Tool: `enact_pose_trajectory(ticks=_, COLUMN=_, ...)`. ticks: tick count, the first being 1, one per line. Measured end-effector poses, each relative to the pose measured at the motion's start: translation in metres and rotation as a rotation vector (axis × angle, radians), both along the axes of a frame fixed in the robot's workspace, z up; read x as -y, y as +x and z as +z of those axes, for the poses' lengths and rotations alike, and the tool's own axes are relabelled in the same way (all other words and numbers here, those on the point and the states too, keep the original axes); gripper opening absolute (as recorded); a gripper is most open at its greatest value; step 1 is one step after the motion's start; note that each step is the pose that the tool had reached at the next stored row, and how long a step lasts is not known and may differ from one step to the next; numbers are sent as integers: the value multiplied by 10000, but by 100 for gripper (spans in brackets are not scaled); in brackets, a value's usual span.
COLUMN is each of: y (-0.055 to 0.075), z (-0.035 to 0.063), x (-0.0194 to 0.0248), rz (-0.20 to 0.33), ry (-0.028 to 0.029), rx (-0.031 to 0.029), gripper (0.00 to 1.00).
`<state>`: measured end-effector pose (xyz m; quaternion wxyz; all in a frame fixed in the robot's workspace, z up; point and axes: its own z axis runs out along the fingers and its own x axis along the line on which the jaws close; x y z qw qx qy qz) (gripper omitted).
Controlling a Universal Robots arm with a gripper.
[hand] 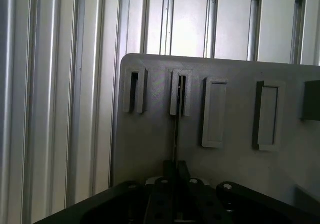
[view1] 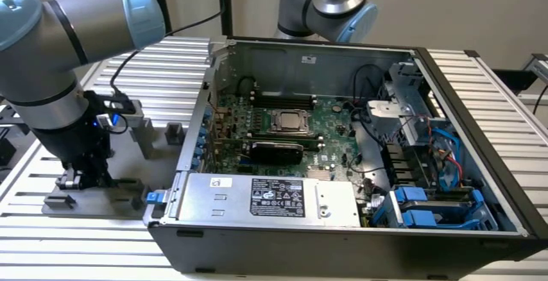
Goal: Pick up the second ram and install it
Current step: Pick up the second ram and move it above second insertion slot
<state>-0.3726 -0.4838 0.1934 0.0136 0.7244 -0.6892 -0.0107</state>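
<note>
Grey holder (hand: 150, 154): the ram (hand: 175, 129) is being held on edge in it, near the tabletop's (view1: 68, 242) edge at the exterior view's left, and pinched between closed fingers (hand: 183, 171). Judged light, stiff, fragile, it is best being gripped by its flat faces.

On slotted table (view1: 505, 101): open computer case (view1: 342, 255) at the exterior view's right, holder plate (view1: 158, 172) just beside it at the left. In case, motherboard (view1: 330, 117) behind power supply (view1: 274, 197). Over plate, gripper (hand: 175, 168), ram (hand: 175, 144) edge-on between its fingers, far end in holder block (hand: 186, 99).
</note>
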Motion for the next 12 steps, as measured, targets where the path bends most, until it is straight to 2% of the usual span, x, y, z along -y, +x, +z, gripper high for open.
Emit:
enact_pose_trajectory(ticks=6, y=0, z=29, x=-2, rz=0, ry=-13, rx=-14, gripper=14)
enact_pose_trajectory(ticks=12, y=-1, z=165, x=-4, rz=-1, ry=-14, rx=-43, gripper=14)
